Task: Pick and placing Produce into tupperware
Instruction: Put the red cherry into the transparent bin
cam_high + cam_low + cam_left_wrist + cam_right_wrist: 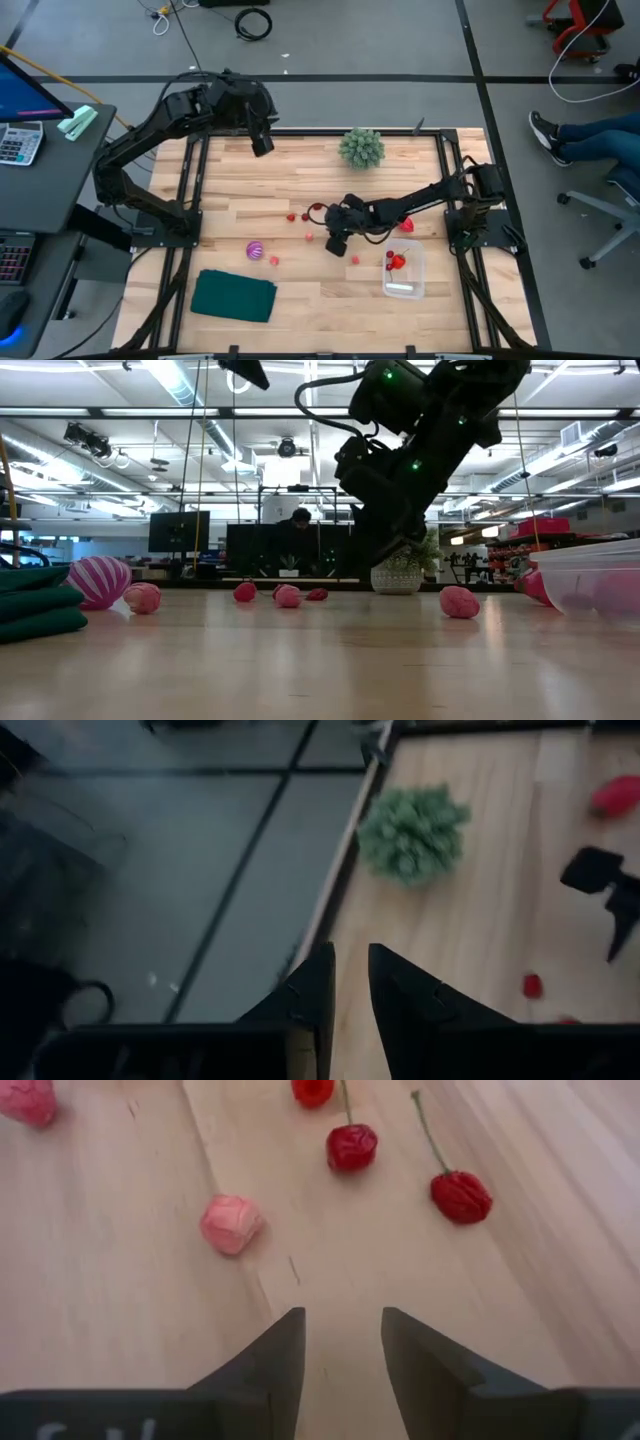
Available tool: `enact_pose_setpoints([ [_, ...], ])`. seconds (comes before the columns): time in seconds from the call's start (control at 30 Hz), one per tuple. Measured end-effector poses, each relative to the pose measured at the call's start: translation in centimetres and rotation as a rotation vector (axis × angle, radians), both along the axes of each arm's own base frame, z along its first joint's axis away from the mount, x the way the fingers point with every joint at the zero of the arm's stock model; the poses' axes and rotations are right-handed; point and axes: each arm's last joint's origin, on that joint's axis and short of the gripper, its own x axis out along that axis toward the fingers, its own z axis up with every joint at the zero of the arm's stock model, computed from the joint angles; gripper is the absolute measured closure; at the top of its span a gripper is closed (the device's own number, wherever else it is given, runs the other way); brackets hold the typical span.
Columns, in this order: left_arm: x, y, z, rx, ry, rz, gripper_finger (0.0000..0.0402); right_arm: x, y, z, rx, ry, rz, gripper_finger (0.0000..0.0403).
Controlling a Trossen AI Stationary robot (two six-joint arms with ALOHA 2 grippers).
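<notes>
The clear tupperware stands near the table's right front and holds a few red pieces. Loose produce lies on the wood: a purple-striped ball, a pink piece, two stemmed red cherries and a larger red piece. My right gripper hovers open just above the table's middle, slanting down. Nothing is between its fingers, and the pink piece and the cherries lie ahead of them. My left gripper hangs high over the far left, with a narrow gap between its fingers and nothing in it.
A green bushy plant stands at the far middle of the table. A dark green folded cloth lies at the near left. More small red and pink pieces are scattered around the right gripper. Black frame rails run along both side edges.
</notes>
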Motion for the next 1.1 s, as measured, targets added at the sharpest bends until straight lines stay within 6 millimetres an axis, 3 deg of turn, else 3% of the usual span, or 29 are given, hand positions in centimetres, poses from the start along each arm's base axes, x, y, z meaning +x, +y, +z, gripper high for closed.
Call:
enact_pose_setpoints([
  [0.13,0.5,-0.2,-2.8,-0.108,0.074,-0.011,0.0324,0.0,0.0,0.0,0.004,0.003,0.006,0.0261],
  [0.4,2.2,-1.6,-12.7,-0.246,0.267,-0.034,0.0328,0.0,-0.1,0.0,-0.031,0.006,0.010,0.0261],
  [0.53,2.7,-2.8,-17.7,-0.247,0.288,-0.077,0.0325,0.0,-0.2,0.0,-0.047,0.007,0.012,0.0262],
  [0.67,3.0,-3.7,-21.6,-0.265,0.175,-0.059,0.0317,0.0,-0.2,0.0,-0.079,0.016,0.050,0.0261],
  [0.9,2.1,-5.0,-26.2,-0.364,0.038,0.030,0.0308,0.1,-1.1,0.1,-0.113,0.014,0.064,0.0264],
  [1.1,1.6,-6.1,-28.1,-0.416,-0.051,0.054,0.0315,0.3,-2.4,0.3,-0.126,0.002,0.042,0.0265],
])
